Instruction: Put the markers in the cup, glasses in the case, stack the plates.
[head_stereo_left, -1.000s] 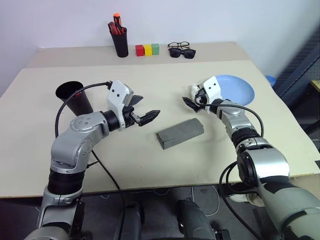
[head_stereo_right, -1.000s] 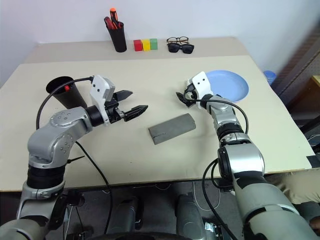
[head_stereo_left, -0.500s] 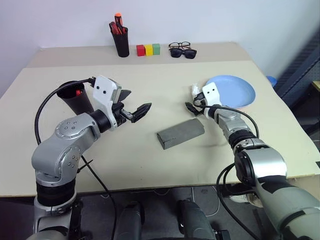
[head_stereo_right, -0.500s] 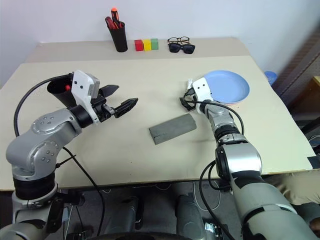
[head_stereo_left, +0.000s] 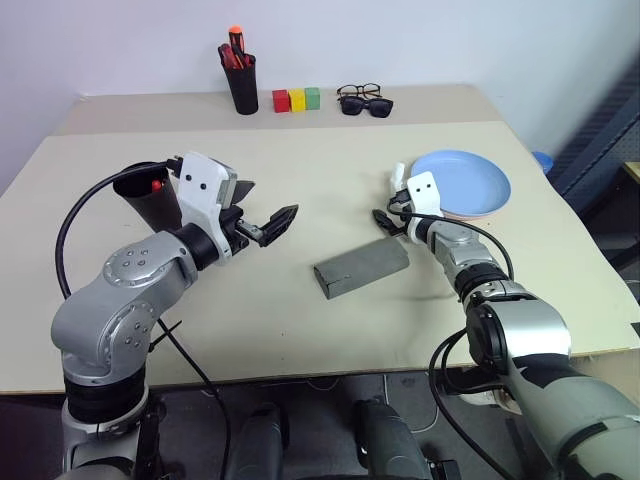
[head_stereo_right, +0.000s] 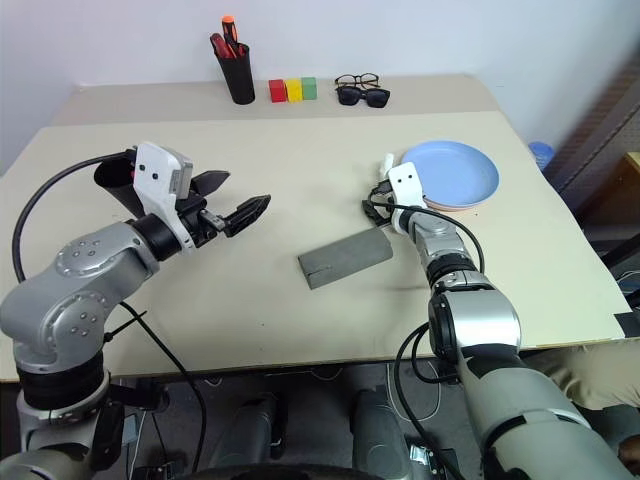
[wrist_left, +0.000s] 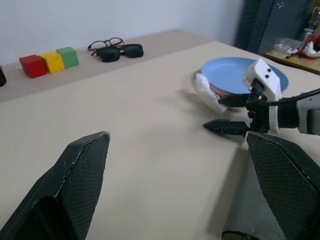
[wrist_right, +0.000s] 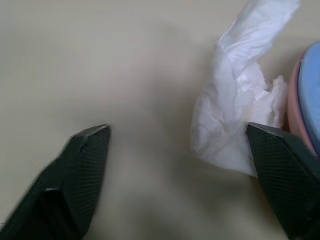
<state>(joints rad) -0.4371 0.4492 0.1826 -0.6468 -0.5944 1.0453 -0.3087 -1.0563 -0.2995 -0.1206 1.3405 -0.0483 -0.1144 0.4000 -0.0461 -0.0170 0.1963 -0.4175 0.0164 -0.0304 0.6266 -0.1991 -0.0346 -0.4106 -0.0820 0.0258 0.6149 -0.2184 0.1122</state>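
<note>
The black cup (head_stereo_left: 150, 200) stands at the left with a red marker tip (head_stereo_left: 156, 185) showing inside it. My left gripper (head_stereo_left: 266, 206) hovers open and empty just right of the cup. The grey case (head_stereo_left: 361, 268) lies shut mid-table. The light blue plate (head_stereo_left: 465, 180) rests on the pink plate (head_stereo_right: 451, 206) at the right. My right gripper (head_stereo_left: 384, 220) is open low over the table, between the case and the plates, with a crumpled white tissue (wrist_right: 240, 110) by one finger. The wire-framed glasses (head_stereo_left: 357, 90) lie at the back.
Dark sunglasses (head_stereo_left: 367, 104) lie just in front of the wire-framed glasses. A black pen holder (head_stereo_left: 241, 85) with red and orange-tipped pens and three coloured blocks (head_stereo_left: 296, 99) stand along the back edge. A cable loops from my left arm near the cup.
My left gripper has drawn back to the left and up, towards the cup. My right gripper has sunk lower towards the table beside the tissue, its fingers a little closer together.
</note>
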